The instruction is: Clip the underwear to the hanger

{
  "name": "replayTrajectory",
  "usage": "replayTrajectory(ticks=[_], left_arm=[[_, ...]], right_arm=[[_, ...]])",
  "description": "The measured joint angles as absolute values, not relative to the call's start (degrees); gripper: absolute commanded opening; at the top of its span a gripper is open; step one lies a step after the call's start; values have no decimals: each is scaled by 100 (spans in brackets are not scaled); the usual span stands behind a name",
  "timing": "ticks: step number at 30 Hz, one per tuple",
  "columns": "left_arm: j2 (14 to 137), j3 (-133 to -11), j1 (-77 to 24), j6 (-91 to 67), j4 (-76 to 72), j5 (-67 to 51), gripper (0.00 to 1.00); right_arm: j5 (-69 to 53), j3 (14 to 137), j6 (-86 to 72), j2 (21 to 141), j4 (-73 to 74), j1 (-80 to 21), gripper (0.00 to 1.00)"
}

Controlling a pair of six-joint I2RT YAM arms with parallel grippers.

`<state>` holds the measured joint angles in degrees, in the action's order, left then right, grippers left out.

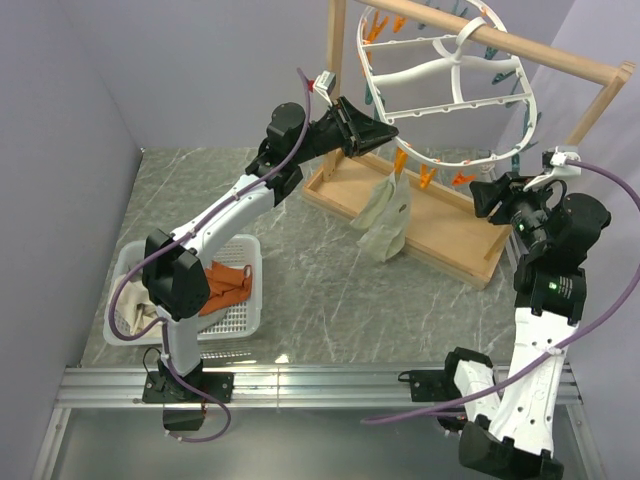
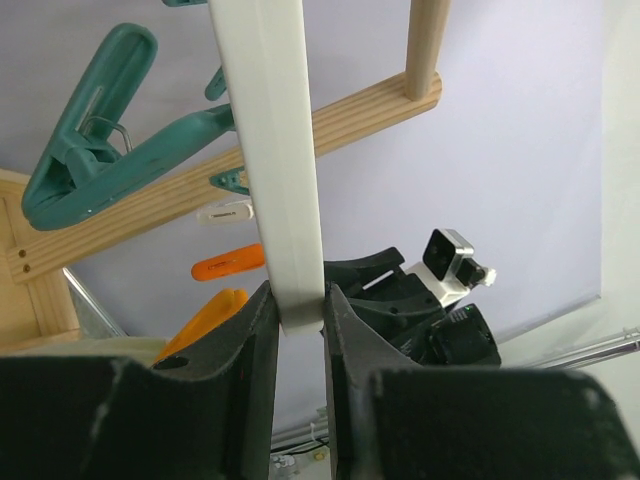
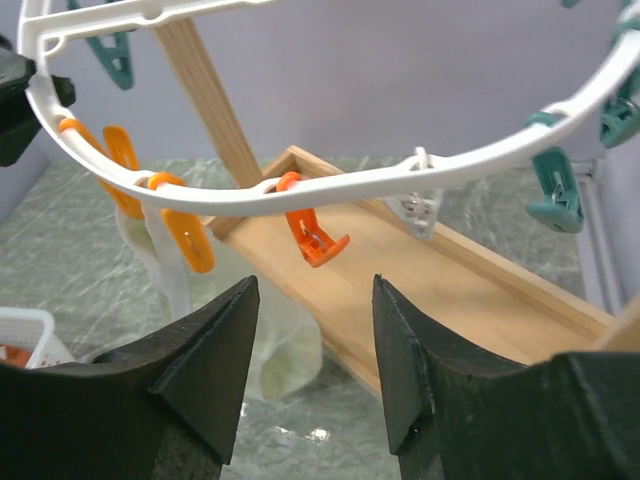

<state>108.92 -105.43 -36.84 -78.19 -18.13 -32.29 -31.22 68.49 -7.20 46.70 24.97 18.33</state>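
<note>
The white oval hanger (image 1: 362, 60) hangs tilted from a wooden rail, with orange and teal pins round its rim. My left gripper (image 1: 385, 130) is shut on its near-left rim; in the left wrist view the white bar (image 2: 270, 150) sits pinched between the fingertips of the left gripper (image 2: 297, 300). The pale cream underwear (image 1: 385, 215) hangs from an orange pin (image 1: 400, 162) just below that grip. My right gripper (image 1: 478, 195) stands open and empty, right of the underwear and below the rim (image 3: 350, 185). In its own view the right gripper (image 3: 315, 290) faces an orange pin.
The wooden frame stand (image 1: 430, 225) holds the hanger, its base tray lying under the cloth. A white basket (image 1: 240, 310) at the left holds an orange-rust cloth (image 1: 225, 285) and a pale cloth (image 1: 140, 310). A free orange pin (image 3: 315, 235) hangs ahead of the right jaws.
</note>
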Motion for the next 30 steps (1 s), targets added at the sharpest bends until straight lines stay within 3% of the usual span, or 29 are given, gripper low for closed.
replayTrajectory(ticks=[7,30], left_arm=[[10892,-10543,-3682,-7898,-1817,-3271,0],[10892,-10534,-3684,-7983,-1872,-3308,0]], right_arm=[[-3629,6429,-965,4772,1898,1992,49],[-3312,5760,-2235,4991,674,1992,33]])
